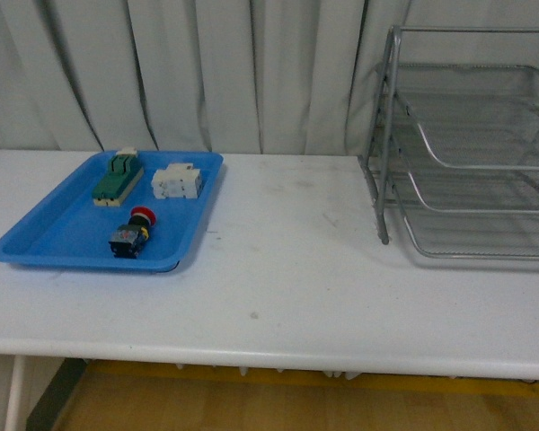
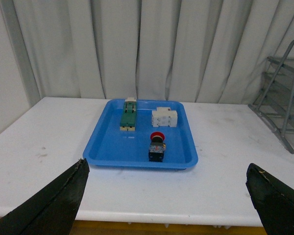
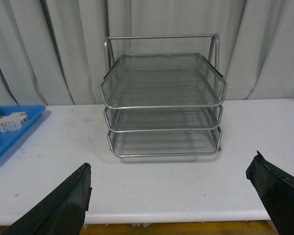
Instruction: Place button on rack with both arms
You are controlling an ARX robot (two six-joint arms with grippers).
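- Sitting in the near part of the blue tray [image 1: 45, 235], the button [image 1: 131, 232] has its red cap turned toward the curtain [image 1: 251, 72] and its black body toward the table's front edge.
- The tray lies on the left side of the white table [image 1: 296, 278].
- Two other parts share the tray, both behind the button: a green block [image 1: 118, 176] at the back left and a white part [image 1: 178, 181] to the right of it. Neither touches the button.
- The rack [image 1: 485, 121] stands at the right side of the table, well apart from the tray. Its three mesh trays are stacked one above another in the tubular frame, and nothing shows in any of them.
- The left gripper [image 2: 166, 166] is spread wide and grasps nothing. Its two black fingers [image 2: 54, 205] show at the lower corners of the left wrist view, with the tray and button ahead of them, apart from both.
- The right gripper [image 3: 171, 164] is likewise released, jaws far apart and nothing between them. In its wrist view it faces the open front of the rack across a stretch of bare table, touching nothing.
- The button is not yet on the rack.
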